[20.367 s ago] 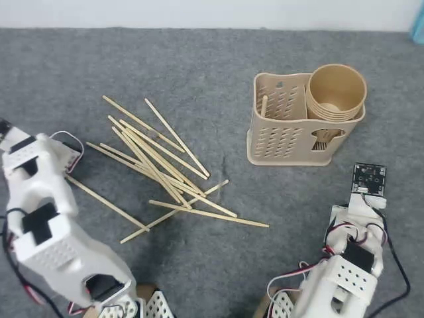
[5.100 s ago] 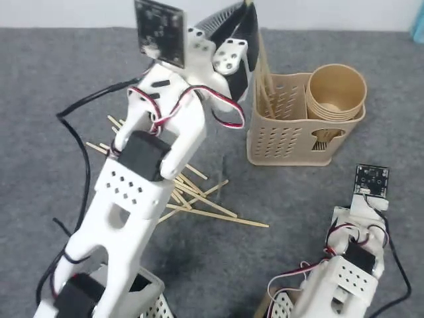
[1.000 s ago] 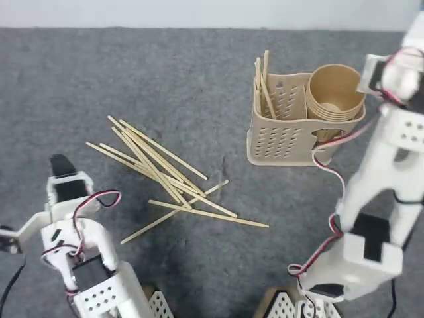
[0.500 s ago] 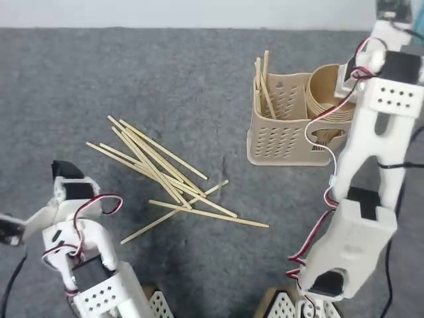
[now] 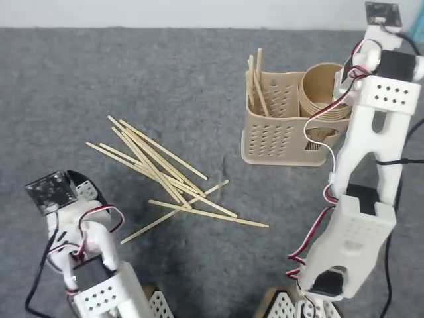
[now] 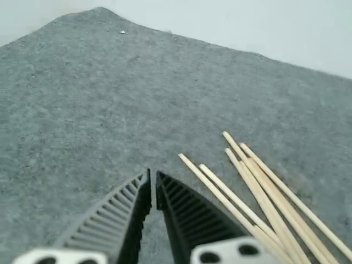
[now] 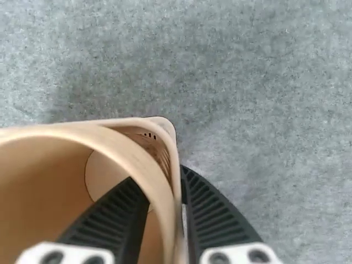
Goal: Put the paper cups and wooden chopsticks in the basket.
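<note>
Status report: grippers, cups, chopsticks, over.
Left gripper shut, empty, by loose chopsticks. Right gripper shut on cups in basket. Few binned chopsticks; most on mat.

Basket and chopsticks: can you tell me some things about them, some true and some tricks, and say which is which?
1. The paper cups sit stacked inside the basket. True.
2. Every wooden chopstick is already in the basket. False: a few stowed chopsticks lean in it, but many loose chopsticks lie on the carpet.
3. The left tool is holding a chopstick. False: it is shut on nothing, beside the loose chopsticks.
4. The right tool has one finger inside the top paper cup and the other outside its rim. True.
</note>
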